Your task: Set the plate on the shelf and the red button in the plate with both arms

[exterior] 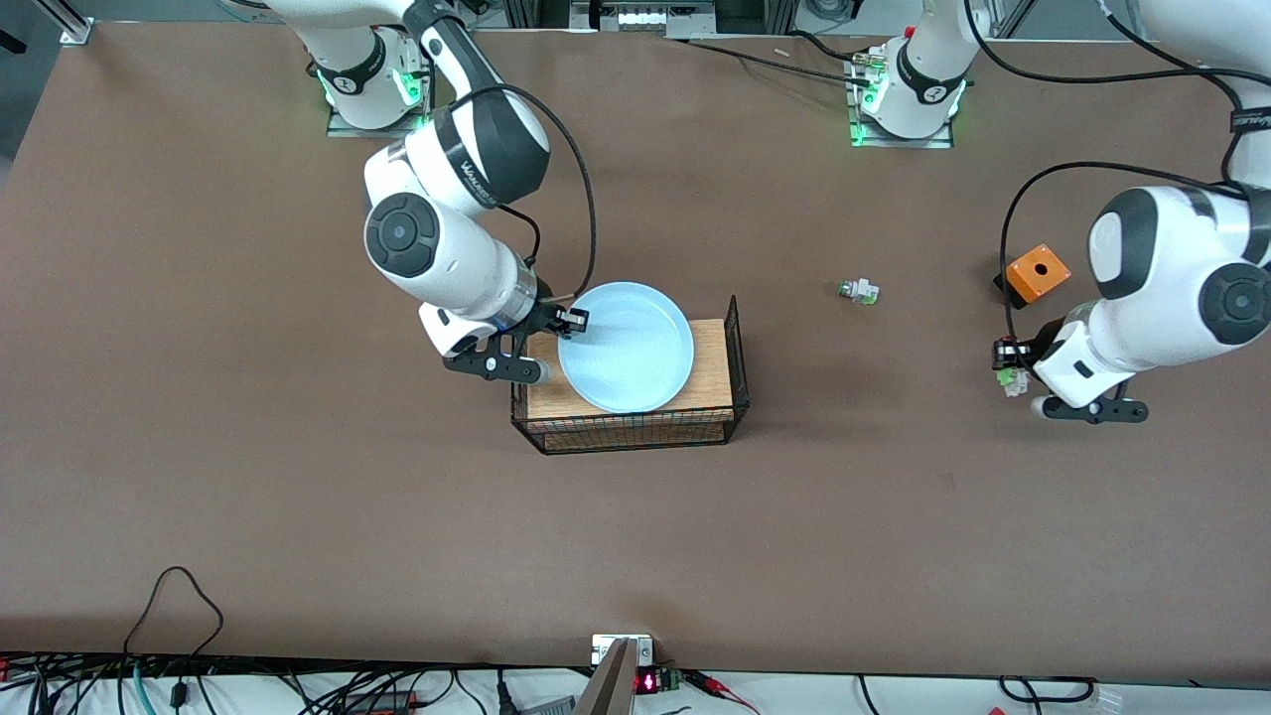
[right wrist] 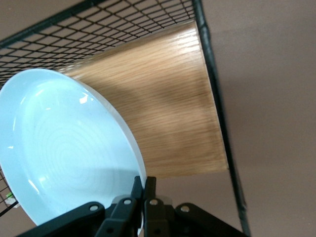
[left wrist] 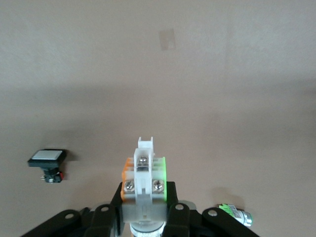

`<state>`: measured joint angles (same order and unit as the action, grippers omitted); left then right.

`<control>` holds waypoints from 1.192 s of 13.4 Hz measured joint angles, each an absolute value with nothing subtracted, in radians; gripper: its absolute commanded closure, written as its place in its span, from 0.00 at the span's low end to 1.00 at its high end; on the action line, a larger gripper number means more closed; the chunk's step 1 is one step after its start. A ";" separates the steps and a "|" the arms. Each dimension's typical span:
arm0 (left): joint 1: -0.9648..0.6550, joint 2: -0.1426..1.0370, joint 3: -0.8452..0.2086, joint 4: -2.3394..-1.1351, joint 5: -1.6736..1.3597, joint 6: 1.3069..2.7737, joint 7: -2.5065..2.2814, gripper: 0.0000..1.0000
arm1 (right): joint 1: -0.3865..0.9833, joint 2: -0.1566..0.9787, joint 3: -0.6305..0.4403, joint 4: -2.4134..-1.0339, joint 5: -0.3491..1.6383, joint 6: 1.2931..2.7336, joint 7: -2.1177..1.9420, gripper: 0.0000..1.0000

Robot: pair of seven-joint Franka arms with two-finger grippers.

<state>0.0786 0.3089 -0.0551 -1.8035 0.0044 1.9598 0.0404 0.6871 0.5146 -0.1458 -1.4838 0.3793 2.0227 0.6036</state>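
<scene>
Around the work lie an orange square box with a dark hole [exterior: 1038, 270], a small white part with a green cap [exterior: 859, 291] on the brown surface [exterior: 248, 447], and a black button with a white square face [left wrist: 47, 157]. The right gripper [exterior: 568, 320] pinches the rim of the round pale-blue glossy plate [exterior: 626, 346] over the black wire basket [exterior: 635, 429] with its wooden floor. The left gripper [left wrist: 144, 210] is clamped on the white-bodied red button switch [left wrist: 143, 185], over the surface at the left arm's end.
</scene>
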 measured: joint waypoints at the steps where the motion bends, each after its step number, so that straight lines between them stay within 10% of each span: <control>1: 0.079 0.308 -0.055 -1.797 0.004 1.954 0.040 0.96 | 0.696 0.516 -0.146 -1.494 0.379 2.040 0.604 0.99; 10: 0.076 0.299 -0.058 -1.778 0.004 1.953 0.040 0.96 | 0.722 0.557 -0.146 -1.513 0.379 2.150 0.604 0.96; 16: 0.071 0.265 -0.080 -1.745 0.004 1.936 0.040 0.95 | 0.723 0.560 -0.149 -1.516 0.379 2.156 0.604 0.74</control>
<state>0.0715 0.2655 -0.0801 -1.7451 0.0044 1.9362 0.0404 0.7227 0.5604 -0.1490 -1.5157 0.3792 2.1563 0.6037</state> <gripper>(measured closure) 0.661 0.833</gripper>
